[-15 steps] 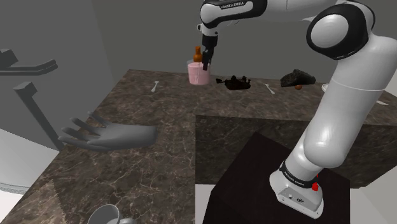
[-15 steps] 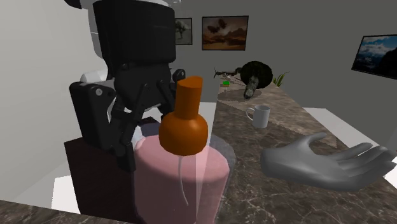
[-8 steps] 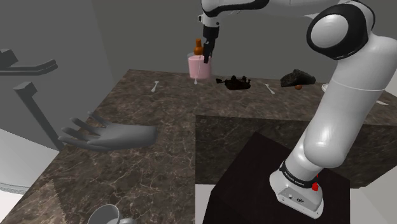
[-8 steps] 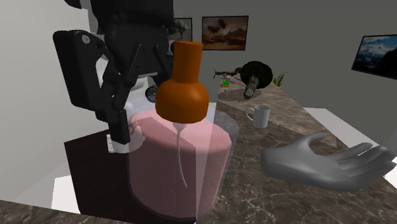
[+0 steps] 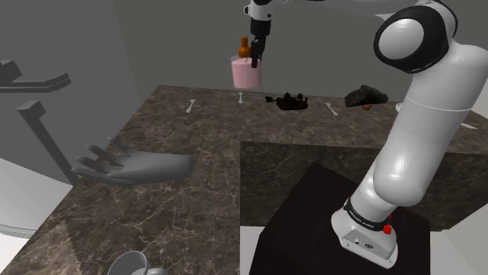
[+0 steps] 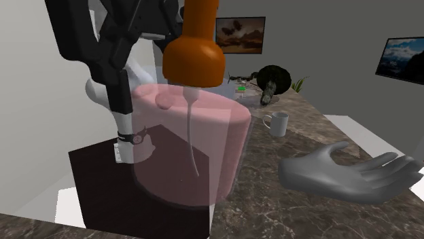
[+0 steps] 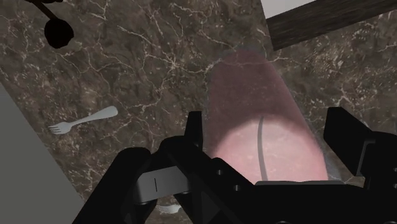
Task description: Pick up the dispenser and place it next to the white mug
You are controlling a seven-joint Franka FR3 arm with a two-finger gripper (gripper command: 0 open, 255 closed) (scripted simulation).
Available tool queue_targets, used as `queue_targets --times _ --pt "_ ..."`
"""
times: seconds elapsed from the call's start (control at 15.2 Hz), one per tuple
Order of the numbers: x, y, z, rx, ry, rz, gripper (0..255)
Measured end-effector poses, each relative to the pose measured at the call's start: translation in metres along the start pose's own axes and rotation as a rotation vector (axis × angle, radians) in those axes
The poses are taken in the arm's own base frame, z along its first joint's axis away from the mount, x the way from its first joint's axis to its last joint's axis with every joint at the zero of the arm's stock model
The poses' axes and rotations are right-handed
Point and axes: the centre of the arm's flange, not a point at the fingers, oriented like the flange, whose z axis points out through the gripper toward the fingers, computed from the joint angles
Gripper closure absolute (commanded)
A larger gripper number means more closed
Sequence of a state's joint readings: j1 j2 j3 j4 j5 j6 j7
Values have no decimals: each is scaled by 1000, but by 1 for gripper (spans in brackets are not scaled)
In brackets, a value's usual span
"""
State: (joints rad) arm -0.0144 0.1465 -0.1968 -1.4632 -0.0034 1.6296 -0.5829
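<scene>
One dispenser (image 5: pixel 243 74), one white mug (image 6: pixel 277 123), three white forks (image 5: pixel 191 105) I'm counting on the table (image 5: pixel 195 172). The arm is stretching high, the hand (image 5: pixel 255 64) pointing down and clamping the pink dispenser between its fingers, hanging clear above the table, well apart from the mug.

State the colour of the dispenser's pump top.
Orange pump top on the pink dispenser; the second exterior view shows it best.
</scene>
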Motion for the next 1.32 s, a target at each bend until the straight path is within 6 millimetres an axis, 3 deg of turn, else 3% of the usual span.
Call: queue_targets --times 0.4,1.32 --pt "-3 -64 -7 1 0 -1 255" --pt "-24 -250 -17 0 0 -1 255"
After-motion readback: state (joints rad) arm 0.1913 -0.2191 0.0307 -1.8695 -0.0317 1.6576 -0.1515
